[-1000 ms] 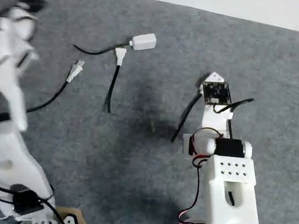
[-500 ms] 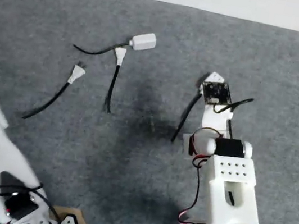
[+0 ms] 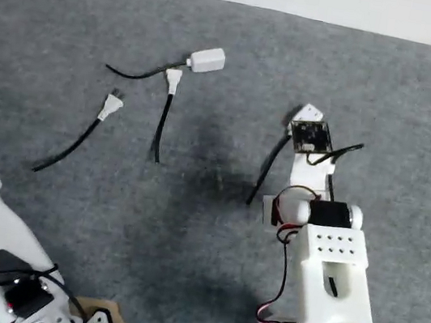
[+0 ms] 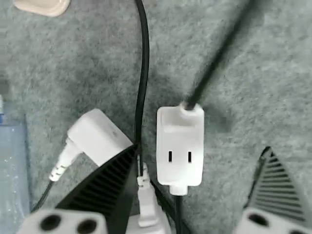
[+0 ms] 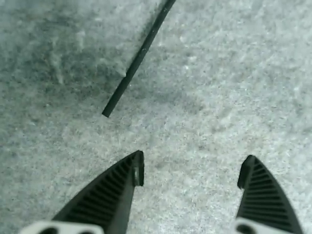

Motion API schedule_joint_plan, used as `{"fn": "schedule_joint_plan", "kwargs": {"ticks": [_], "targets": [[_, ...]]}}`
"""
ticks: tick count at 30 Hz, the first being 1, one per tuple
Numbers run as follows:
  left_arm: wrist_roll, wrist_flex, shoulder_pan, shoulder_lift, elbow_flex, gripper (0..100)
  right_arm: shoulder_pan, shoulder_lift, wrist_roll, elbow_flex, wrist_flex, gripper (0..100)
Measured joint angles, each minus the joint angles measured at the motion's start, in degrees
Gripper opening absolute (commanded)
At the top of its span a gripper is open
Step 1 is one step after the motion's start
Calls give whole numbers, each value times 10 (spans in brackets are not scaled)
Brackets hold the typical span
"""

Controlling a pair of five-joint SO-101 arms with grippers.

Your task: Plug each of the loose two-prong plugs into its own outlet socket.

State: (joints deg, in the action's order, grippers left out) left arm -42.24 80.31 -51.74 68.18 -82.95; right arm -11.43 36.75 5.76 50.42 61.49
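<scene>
L tool released, jaws spread; white outlet socket lies between them, slots up, prob just let go of. White plug sits just beside one jaw. R tool also released, over grey tabletop, black cord end just ahead.

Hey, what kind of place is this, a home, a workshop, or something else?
Probably a robotics lab test bench, not a home: a grey felt-like mat serves as the work surface, a white robot arm shows bare wiring, and short cut cords with a plug and outlet socket lie out as practice pieces.
</scene>
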Motion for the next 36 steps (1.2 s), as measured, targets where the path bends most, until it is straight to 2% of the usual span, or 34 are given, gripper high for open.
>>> {"fn": "schedule_joint_plan", "kwargs": {"ticks": [4, 8, 12, 16, 23, 26, 32, 36], "targets": [[19, 6, 0, 0, -25, 281, 0, 0, 0, 0, 0, 303], [50, 82, 22, 0, -76, 284, 0, 0, 0, 0, 0, 303], [118, 190, 104, -4, -100, 284, 0, 0, 0, 0, 0, 303], [168, 204, 209, -32, -74, 284, 0, 0, 0, 0, 0, 303], [180, 204, 392, -51, -37, 284, 49, 0, 0, -41, -84, 303], [180, 174, 454, -51, -32, 284, 55, -10, 0, -50, -128, 303], [189, 97, 522, -50, 18, 284, 57, -130, -30, -53, -226, 303], [208, 30, 536, -30, 22, 282, 57, -196, -53, -53, -271, 303]]}}
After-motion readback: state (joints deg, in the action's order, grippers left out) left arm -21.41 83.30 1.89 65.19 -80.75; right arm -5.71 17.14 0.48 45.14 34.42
